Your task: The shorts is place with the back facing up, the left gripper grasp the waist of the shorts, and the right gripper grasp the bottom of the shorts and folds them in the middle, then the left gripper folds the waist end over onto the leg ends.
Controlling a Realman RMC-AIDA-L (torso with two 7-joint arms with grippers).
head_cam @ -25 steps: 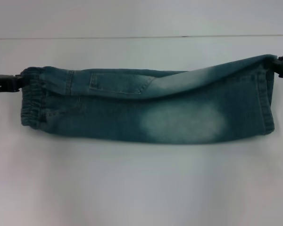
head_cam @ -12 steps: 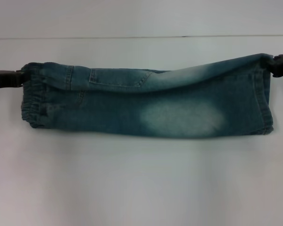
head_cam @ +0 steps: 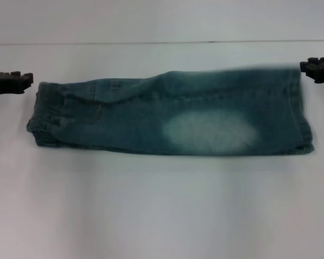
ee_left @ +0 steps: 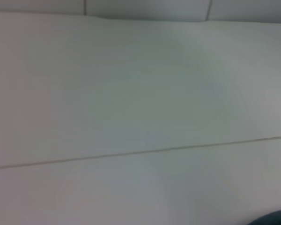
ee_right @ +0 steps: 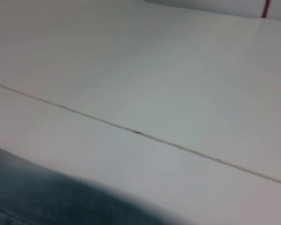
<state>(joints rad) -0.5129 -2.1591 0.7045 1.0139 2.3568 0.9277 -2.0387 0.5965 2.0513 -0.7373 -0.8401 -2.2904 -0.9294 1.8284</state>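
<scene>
On the worktop (head_cam: 151, 216), mid-scene: the shorts (head_cam: 173, 121) lie folded lengthwise, a long band.
Waist (head_cam: 43, 116): left end, ruffled, lying flat.
Leg ends (head_cam: 302, 118): right end.
Left tool (head_cam: 11, 82): just beside the waist's far corner, holding nothing; jaw gap narrow.
Right tool (head_cam: 317, 69): off the far right corner, empty; gap likewise narrow.
Next step, likely: left tool grips both waist layers, carries them level onto the hems.

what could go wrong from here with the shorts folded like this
The left claw sits clear of the waist of the shorts, so its next grasp might catch only one layer and spoil the fold. The right claw hangs close to the bottom of the shorts and could snag the hem.
</scene>
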